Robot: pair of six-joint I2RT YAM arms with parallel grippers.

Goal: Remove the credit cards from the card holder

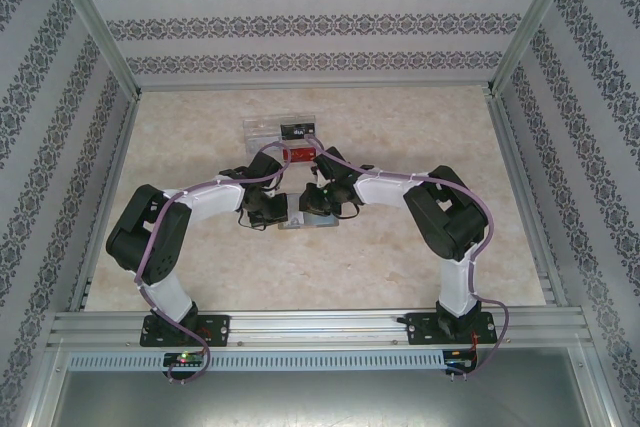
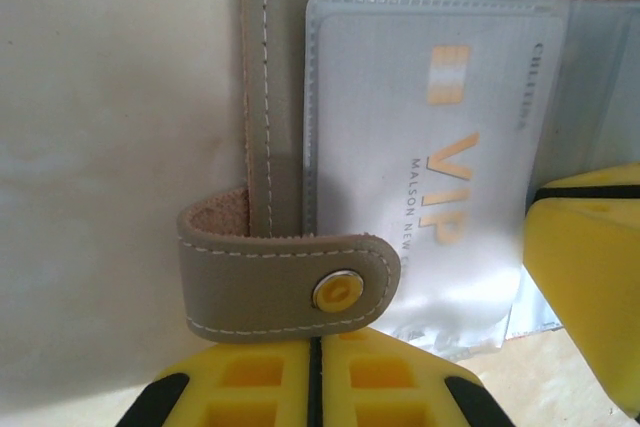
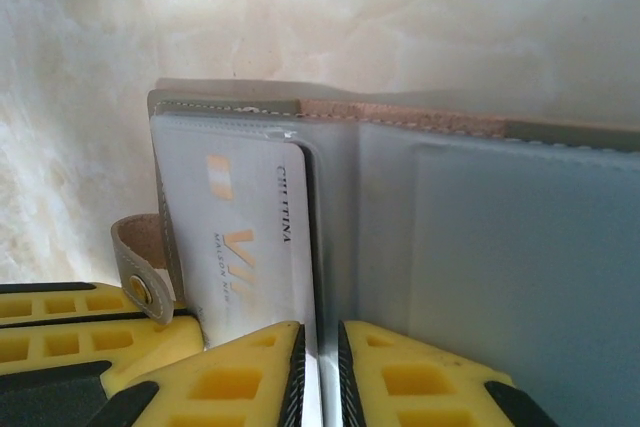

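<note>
1. Walls with flowery stripes stood around a pale, marbled table.
2. Near the middle of the table lay the card holder. It was opened flat, and both hands were down at it.
3. Behind it, toward the back wall, sat a clear tray. 1 black card lay in the tray. 1 red card lay just in front of the black one, but I could not tell if it was inside the tray.
4. 1 white card with gold letters "VIP" sat in a see-through pocket on the strap side of the card holder.
5. The left hand had its 2 yellow fingers pressed together. They were right below the grey-brown strap with its round snap. I could not tell if they pinched the strap.
6. The right hand was at the near edge of the card holder, close to the fold. Its 2 fingers were a little apart, on either side of the edge of the white card.
7. The 2 hands were just beside each other.
</note>
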